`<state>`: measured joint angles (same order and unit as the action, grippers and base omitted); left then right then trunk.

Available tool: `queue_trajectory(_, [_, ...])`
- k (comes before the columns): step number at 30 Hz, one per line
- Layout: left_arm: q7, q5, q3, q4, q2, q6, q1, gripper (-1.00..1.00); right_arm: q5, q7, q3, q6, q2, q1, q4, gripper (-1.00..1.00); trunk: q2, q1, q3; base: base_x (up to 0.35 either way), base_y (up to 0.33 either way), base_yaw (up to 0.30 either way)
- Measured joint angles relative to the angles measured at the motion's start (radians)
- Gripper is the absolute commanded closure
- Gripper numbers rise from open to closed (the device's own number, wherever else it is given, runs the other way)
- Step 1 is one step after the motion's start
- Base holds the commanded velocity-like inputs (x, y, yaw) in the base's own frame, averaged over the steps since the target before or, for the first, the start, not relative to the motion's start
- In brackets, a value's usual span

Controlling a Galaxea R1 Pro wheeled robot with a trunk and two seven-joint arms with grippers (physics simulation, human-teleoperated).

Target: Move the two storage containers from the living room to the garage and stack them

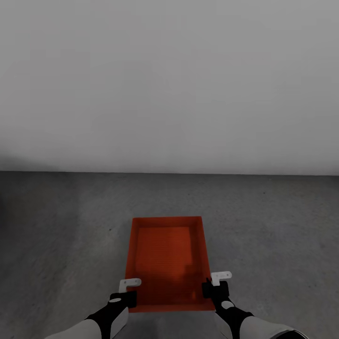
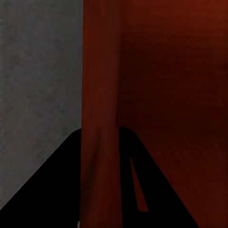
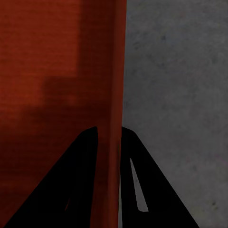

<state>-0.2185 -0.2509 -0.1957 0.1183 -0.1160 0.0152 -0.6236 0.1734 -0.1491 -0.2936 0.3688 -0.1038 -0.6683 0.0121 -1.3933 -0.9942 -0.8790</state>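
Ahead, a plain pale-grey wall (image 1: 169, 84), meeting a smooth dark-grey concrete floor (image 1: 263, 221) — by the look of it, the garage. At 6 o'clock of the head view, an orange-red rectangular open-top plastic container (image 1: 167, 261), held level or nearly so between both arms, long side running toward 12 o'clock. Cannot tell from here whether resting on the concrete or hanging just above it.

Left pincer (image 1: 126, 293) clamped on the container's left wall near the 7 o'clock corner; in the left wrist view the wall stands between the two dark fingers (image 2: 57, 190), one outside, one inside. Right pincer (image 1: 213, 286) likewise closed on the right wall at about 5 o'clock, a finger (image 3: 76, 190) on each side of the thin red wall.

Risks, largest first:

- Both grips sitting at the near end only — far end unsupported, so likely to droop and strike the floor first if lowered fast, then skid.
- Uneven release: one pincer opening ahead of the other could swing the bin round the remaining grip and leave it crooked, a poor base or top for stacking.
- Thin flat walls — a hard squeeze may bow them, a light one may let them slip.
- Inner fingers catching the rim on withdrawal, dragging the bin along.
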Motion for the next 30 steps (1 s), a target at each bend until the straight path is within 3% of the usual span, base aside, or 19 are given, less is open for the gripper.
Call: queue_trajectory(30, [0.0,0.0,0.001,0.0,0.0,-0.003,0.0,1.0,-0.001,0.0,0.001,-0.003,0.0,0.0,0.0,1.0,0.0,0.0,0.0,0.0,0.014,0.0])
